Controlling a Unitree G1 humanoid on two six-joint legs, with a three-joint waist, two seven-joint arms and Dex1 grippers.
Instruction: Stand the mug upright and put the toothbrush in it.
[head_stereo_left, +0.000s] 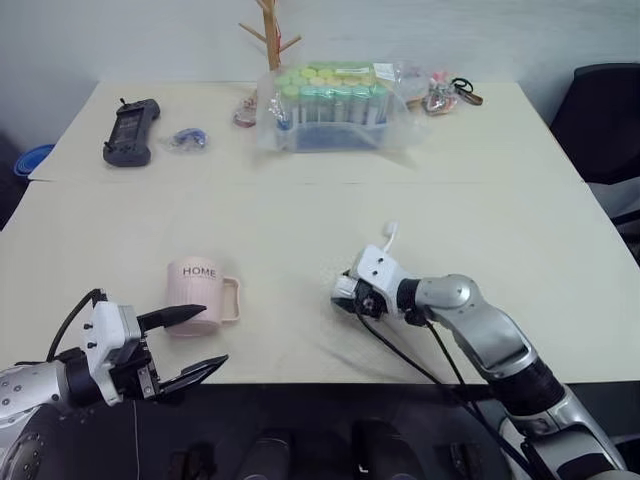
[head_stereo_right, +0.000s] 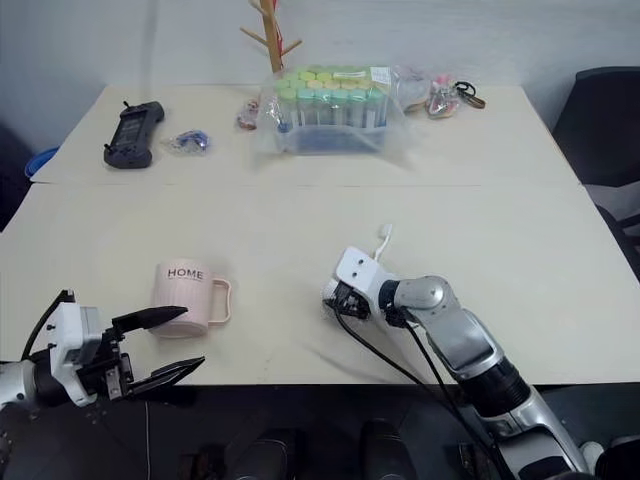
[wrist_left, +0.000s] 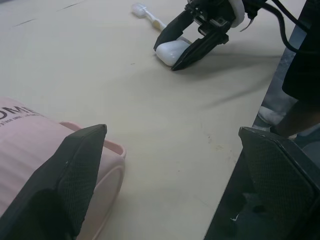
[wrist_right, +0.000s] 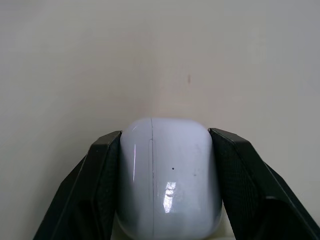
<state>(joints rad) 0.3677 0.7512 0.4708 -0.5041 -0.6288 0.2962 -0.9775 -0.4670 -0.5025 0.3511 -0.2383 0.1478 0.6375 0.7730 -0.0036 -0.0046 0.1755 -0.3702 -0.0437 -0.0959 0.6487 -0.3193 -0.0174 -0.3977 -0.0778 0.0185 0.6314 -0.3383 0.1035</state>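
Your right gripper pinches a small white earbud case between both fingers on the table; the toothbrush lies just beyond it. Your left gripper is spread wide, the mug lying on its side beside its upper finger

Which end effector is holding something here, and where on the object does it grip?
The right end effector clamps the white earbud-like case across its two sides. The left end effector is open beside the mug, holding nothing.
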